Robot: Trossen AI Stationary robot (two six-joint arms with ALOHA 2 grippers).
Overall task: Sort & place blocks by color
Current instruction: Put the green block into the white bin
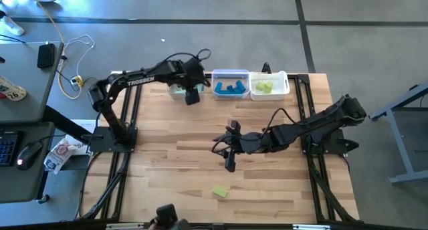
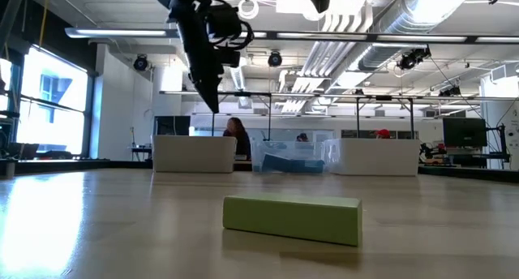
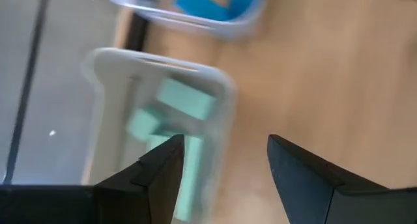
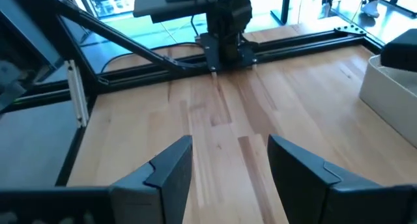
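Nearest block: one yellow-green rectangular block (image 2: 293, 218) lies flat on the pale wooden tabletop (image 2: 97, 222) closest to the low camera, apart from both arms.
High view, bins: three translucent white rectangular bins sit in a row at the tabletop's far edge; the left bin (image 1: 175, 89) is partly covered by the left arm, the middle bin (image 1: 231, 83) holds darker blue blocks (image 1: 231, 88), the right bin (image 1: 269, 84) holds yellow-green blocks (image 1: 265, 87).
High view, left end effector (image 1: 192, 96): it hangs over the left bin's near edge.
High view, right end effector (image 1: 230, 160): it reaches to the middle of the tabletop, well apart from the lone yellow-green block (image 1: 220, 190) near the front edge.
Low view: one dark arm (image 2: 199, 44) hangs from above; the three bins stand in a line behind the block.
Left wrist view: fingers (image 3: 156, 175) spread, nothing between them; pale teal blocks (image 3: 186, 99) lie in the bin beneath, the blue-filled bin just beside it.
Right wrist view: fingers (image 4: 171, 168) spread and empty over bare wood.
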